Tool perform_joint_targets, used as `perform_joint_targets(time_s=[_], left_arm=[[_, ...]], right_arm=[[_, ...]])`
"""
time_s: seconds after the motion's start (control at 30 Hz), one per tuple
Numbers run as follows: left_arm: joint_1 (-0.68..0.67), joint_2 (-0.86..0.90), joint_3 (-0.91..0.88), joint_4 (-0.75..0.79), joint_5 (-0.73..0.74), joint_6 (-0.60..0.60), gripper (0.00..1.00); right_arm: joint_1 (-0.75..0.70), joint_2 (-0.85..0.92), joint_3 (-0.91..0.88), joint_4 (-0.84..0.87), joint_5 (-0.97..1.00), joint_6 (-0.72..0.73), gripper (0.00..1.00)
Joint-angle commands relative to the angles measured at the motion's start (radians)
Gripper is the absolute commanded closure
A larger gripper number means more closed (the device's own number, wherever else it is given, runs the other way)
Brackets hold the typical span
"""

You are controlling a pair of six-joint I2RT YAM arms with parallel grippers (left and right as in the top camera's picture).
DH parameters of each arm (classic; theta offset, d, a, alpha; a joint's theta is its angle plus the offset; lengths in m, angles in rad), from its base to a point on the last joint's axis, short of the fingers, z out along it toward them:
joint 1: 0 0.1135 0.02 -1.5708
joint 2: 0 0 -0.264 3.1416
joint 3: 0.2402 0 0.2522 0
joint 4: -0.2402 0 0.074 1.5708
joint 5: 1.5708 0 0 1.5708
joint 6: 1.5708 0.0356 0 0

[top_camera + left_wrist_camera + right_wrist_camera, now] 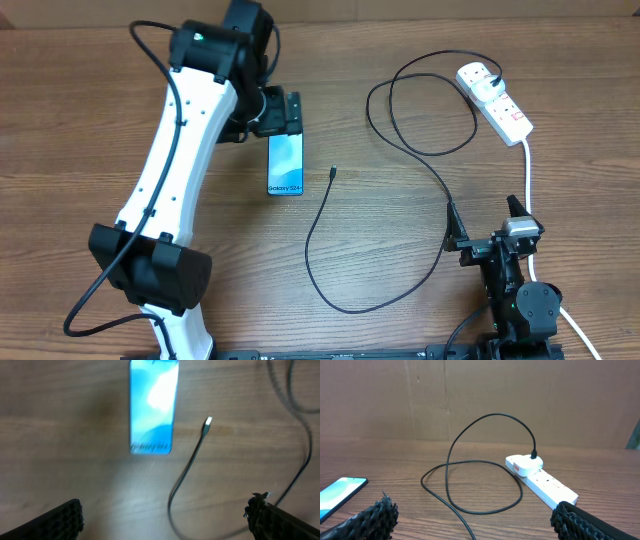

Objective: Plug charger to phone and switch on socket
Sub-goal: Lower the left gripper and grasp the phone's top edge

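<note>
Over the phone's far end, left gripper (284, 112) spread wide, holding nothing. Phone (285, 164) flat on the table (330, 50), screen up. Charger cable (192, 460) tip just beside it, not touching. Right gripper (486, 232) spread, empty, near the front edge. Cable loops away to the power strip (497, 102), far right, plugged in.

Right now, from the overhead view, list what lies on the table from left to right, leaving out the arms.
phone → cable tip → power strip
</note>
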Motion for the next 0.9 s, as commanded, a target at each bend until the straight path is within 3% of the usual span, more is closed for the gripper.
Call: perform_joint_targets(time_s=[0.0,0.4,0.87], left_arm=[[-0.031,0.027,-0.064,0.068,-0.023,-0.056,0.00],[-0.042,0.193,-0.144,0.182,-0.123,-0.077,0.00],[0.000,0.340,-0.146,0.247,-0.032,0.021,0.01]], right_arm=[[-0.004,-0.011,-0.010,0.006,0.003,-0.001,0.00],[-0.004,-0.011,-0.010,0.006,0.003,-0.001,0.00],[-0.004,-0.011,-0.010,0.006,0.003,-0.001,0.00]])
